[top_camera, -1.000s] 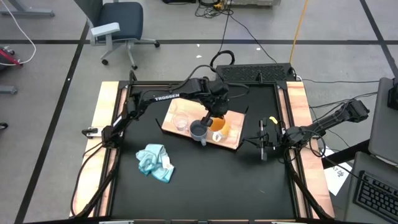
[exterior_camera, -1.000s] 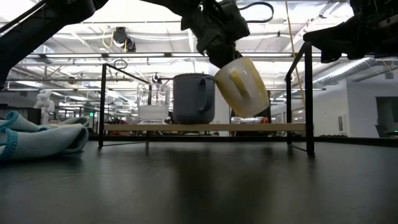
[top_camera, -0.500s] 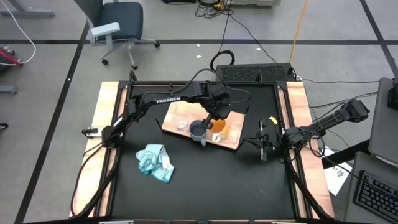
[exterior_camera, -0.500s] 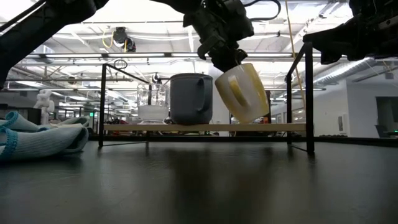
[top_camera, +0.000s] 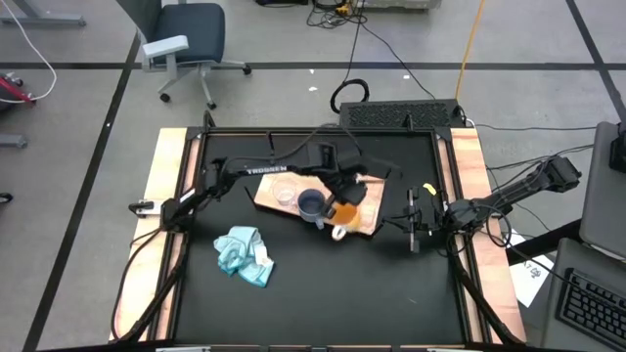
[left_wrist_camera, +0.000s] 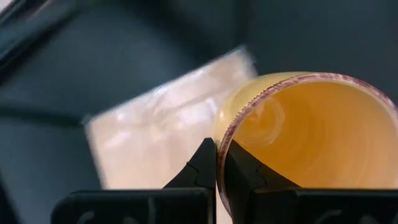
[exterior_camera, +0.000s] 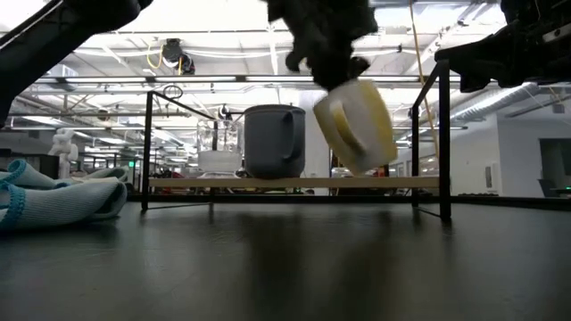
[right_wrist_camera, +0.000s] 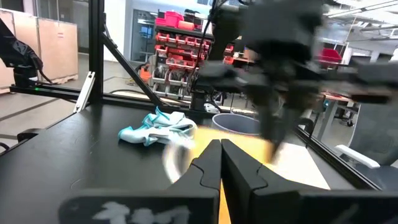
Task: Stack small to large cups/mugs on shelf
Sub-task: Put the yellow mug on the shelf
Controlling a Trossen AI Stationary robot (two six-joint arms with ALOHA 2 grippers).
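Glass cup [top_camera: 285, 192] and grey-blue mug [top_camera: 312, 204] both stand on the wooden shelf [top_camera: 367, 222], side by side. Left claw [left_wrist_camera: 217, 163] is pinched on the rim of the orange mug [top_camera: 344, 209], which hangs tilted above the shelf's free end, beside the grey-blue mug. Judgement: two of three placed; orange mug not yet set down. Right claw [right_wrist_camera: 220, 150] waits at the desk's right edge, fingers together, empty.

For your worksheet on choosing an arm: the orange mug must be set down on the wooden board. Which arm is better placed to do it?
The left. Its hand is shut on the orange mug with the white handle, tilted above the light wooden board. The right hand waits off the board, shut.
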